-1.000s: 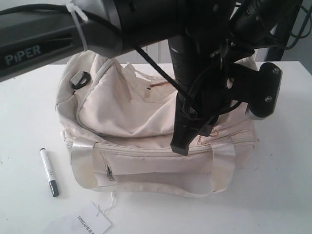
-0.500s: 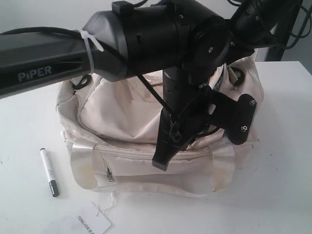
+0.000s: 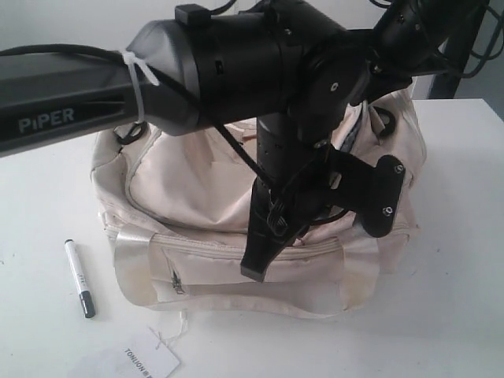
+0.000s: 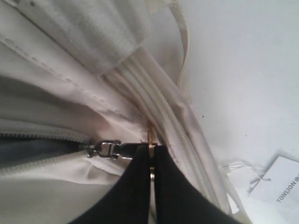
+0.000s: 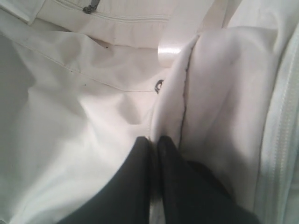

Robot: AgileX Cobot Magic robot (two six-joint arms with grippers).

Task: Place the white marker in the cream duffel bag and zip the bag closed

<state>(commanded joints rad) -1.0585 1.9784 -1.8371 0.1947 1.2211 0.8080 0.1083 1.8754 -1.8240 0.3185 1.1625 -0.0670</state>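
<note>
One relation decides my next move, and it starts with the biggest thing. The large, soft cream duffel bag (image 3: 189,181) sits on the white bench (image 3: 457,299), and the left wrist view shows one of its zips partly open.

My left claw (image 4: 150,148) is clenched on the small brass-coloured zip pull (image 4: 150,138). My right claw (image 5: 153,142) is clenched too, seemingly pinching a fold of the bag's cloth.

The slim white marker (image 3: 79,278) with the black cap is not in the bag. It lies flat on the bench at about 8 o'clock from the left claw, just beside the bag's end and not touching it. Its long axis runs roughly 12 to 6 o'clock, tipped slightly toward 5, with the cap at the 6 o'clock end. I judge the left arm the nearer one, but it would have to let go of the pull first.

Readable writing: "PiPER" on the grey left arm (image 3: 46,120) and "TONLION" on the white paper tag (image 3: 148,362). The marker's print is too small to read.
</note>
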